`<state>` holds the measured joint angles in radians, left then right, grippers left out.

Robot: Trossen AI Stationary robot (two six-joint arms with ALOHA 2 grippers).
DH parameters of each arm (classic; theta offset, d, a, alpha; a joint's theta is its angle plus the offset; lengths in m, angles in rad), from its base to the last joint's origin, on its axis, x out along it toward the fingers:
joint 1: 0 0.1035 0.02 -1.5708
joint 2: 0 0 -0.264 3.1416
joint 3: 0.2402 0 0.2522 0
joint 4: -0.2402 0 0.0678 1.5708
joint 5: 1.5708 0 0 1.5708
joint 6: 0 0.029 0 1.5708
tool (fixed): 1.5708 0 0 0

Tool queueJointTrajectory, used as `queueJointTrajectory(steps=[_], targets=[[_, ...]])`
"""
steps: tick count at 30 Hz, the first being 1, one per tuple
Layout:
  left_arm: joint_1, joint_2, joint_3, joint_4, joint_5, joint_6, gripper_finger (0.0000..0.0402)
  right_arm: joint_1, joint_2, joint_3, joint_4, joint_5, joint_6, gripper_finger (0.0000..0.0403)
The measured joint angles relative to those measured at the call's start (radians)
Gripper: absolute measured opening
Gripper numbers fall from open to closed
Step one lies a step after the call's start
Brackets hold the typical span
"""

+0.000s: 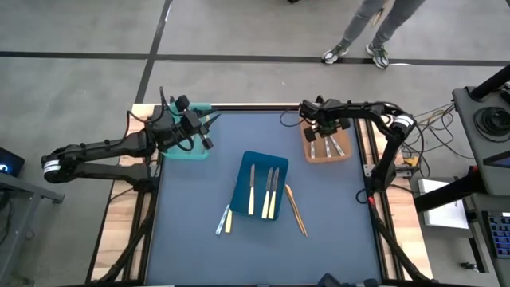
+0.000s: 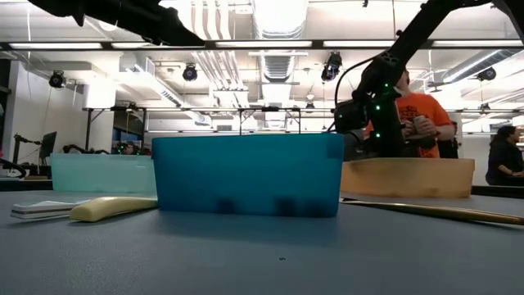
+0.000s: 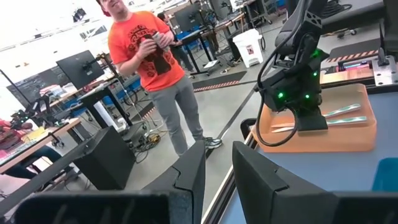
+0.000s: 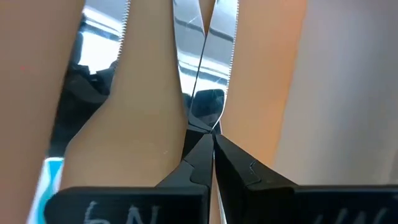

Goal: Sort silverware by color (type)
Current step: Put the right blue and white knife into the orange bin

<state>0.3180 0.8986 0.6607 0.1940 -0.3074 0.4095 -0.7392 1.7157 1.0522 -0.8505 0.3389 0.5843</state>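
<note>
The sort looks roughly half done. On the surface [image 1: 191, 199], the blue tray [image 1: 259, 185] at centre holds three cream-handled knives [image 1: 261, 193]. The orange tray [image 1: 327, 148] at 1 o'clock holds the blue-handled knives [image 1: 327, 147]. The teal tray [image 1: 190, 151] at 11 o'clock sits under the left arm, contents unseen. Four loose pieces remain: two gold-handled utensils [image 1: 296, 210] at 5 o'clock and a pair [image 1: 224, 219] at 7 o'clock. The right end effector [image 4: 212, 138] is pinched tight over the knife blades in the orange tray, seemingly gripping nothing; the left end effector [image 3: 219, 174] holds a narrow gap, empty.
</note>
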Motion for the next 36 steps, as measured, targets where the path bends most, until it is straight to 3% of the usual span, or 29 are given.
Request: queueJointTrajectory(steps=[12, 20, 28, 36], targets=[[0.0, 0.0, 0.0, 0.0, 0.0, -0.018, 0.0064, 0.021, -0.006, 0.048, 0.016, -0.053, 0.019, 0.0009], [0.0, 0.0, 0.0, 0.0, 0.0, -0.018, 0.0064, -0.013, -0.007, 0.123, -0.13, -0.082, -0.136, 0.0009], [0.0, 0.0, 0.0, -0.007, 0.0, -0.014, 0.0064, -0.029, -0.007, 0.123, -0.148, -0.161, -0.259, 0.0009], [0.0, 0.0, 0.0, -0.01, 0.0, -0.009, 0.0064, -0.03, -0.007, 0.123, -0.162, -0.182, -0.328, 0.0052]])
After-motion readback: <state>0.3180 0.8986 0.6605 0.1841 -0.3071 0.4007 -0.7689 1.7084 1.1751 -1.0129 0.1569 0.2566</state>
